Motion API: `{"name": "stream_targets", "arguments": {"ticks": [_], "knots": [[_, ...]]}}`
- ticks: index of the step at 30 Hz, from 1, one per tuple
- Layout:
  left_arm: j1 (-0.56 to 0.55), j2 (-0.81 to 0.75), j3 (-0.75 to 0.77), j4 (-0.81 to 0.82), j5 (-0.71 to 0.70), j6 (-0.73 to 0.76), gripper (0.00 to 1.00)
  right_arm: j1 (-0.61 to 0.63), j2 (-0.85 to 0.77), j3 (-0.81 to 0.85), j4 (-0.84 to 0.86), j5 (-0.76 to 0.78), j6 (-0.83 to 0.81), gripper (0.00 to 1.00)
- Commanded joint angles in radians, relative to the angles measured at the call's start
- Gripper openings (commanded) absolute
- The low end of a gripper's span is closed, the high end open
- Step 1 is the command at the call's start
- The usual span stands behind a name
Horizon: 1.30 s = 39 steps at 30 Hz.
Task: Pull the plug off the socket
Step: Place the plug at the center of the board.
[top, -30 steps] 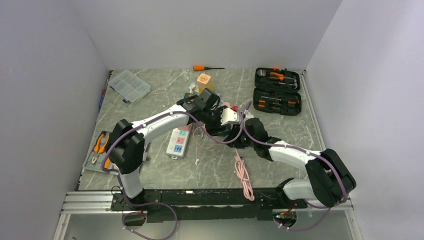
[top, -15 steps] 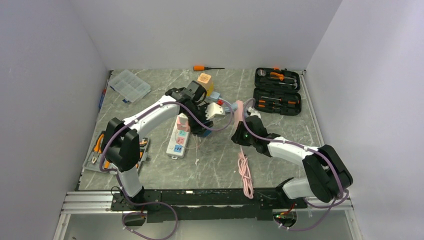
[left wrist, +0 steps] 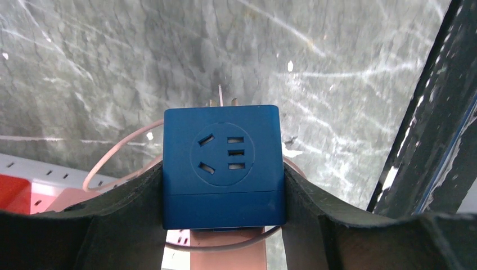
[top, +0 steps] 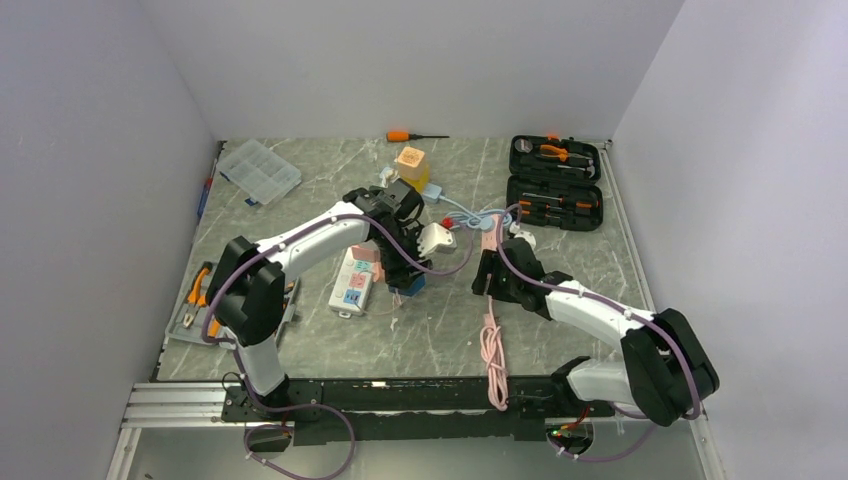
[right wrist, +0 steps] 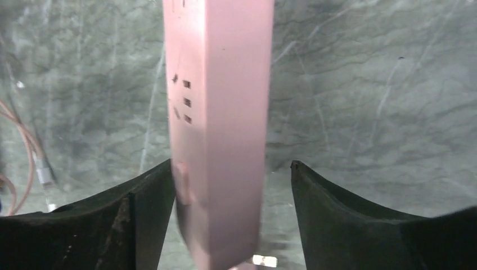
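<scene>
**top view**
- left gripper: closed around the plug, held over the table just right of the white strip
- plug: blue cube, off the socket and apart from it, to its left
- right gripper: at the near end of the socket; width of opening hidden from here
- socket: pink strip right of the table's middle, with the pink cable trailing to the near edge
- around: tool case lying open at far right, clear box at far left, screwdriver along the back wall, orange block just in front of it, pliers at the left edge

**left wrist**
- fingers: one pressed to each side of the plug
- plug: holed face toward the camera, prongs bare past its far edge, marble behind them
- under the plug: a pink piece, too cropped to identify, and a thin pink wire looping out to the side

**right wrist**
- fingers: parted, clamping nothing
- socket: blurred, running away from the camera between the fingers, against one finger with a strip of table showing before the other
- slots: a few visible on the socket's side face
- frame edge: pink cable with a small connector on the marble
</scene>
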<state>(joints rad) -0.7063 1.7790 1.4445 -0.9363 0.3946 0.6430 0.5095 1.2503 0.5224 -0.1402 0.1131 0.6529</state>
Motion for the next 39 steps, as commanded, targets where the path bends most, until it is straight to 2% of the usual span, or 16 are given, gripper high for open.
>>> {"name": "stream_targets", "arguments": {"ticks": [1, 3, 9, 11, 18, 20, 23, 27, 32, 35, 39], "knots": [[-0.018, 0.017, 0.004, 0.138, 0.058, -0.175, 0.0, -0.019, -0.04, 0.052, -0.084, 0.042, -0.006, 0.81], [-0.018, 0.041, -0.01, 0.187, 0.069, -0.251, 0.0, -0.028, -0.06, 0.068, -0.124, 0.067, -0.004, 0.84], [0.0, 0.133, -0.006, 0.255, 0.14, -0.451, 0.0, -0.09, -0.129, 0.131, -0.207, 0.123, 0.014, 0.82], [0.009, 0.16, -0.004, 0.28, 0.147, -0.516, 0.04, -0.111, -0.128, 0.16, -0.241, 0.134, 0.019, 0.81], [0.017, 0.23, -0.004, 0.327, 0.161, -0.713, 0.69, -0.139, -0.162, 0.195, -0.311, 0.086, 0.014, 0.77], [0.009, 0.243, 0.002, 0.326, 0.187, -0.737, 0.98, -0.145, -0.168, 0.188, -0.31, 0.074, 0.017, 0.77], [-0.002, 0.254, 0.013, 0.299, 0.222, -0.735, 0.99, -0.167, -0.152, 0.175, -0.276, 0.038, 0.019, 0.77], [-0.006, 0.22, 0.001, 0.239, 0.236, -0.68, 0.99, -0.207, -0.101, 0.16, -0.174, -0.084, 0.017, 0.81], [0.005, 0.098, 0.034, 0.137, 0.22, -0.531, 0.99, -0.246, -0.045, 0.133, -0.012, -0.242, 0.027, 0.86], [0.037, 0.007, 0.069, 0.092, 0.188, -0.454, 0.99, -0.248, -0.042, 0.145, 0.011, -0.249, 0.023, 0.86], [0.124, -0.068, 0.067, 0.06, 0.112, -0.381, 0.99, -0.243, -0.086, 0.165, -0.026, -0.18, -0.006, 0.83]]}}
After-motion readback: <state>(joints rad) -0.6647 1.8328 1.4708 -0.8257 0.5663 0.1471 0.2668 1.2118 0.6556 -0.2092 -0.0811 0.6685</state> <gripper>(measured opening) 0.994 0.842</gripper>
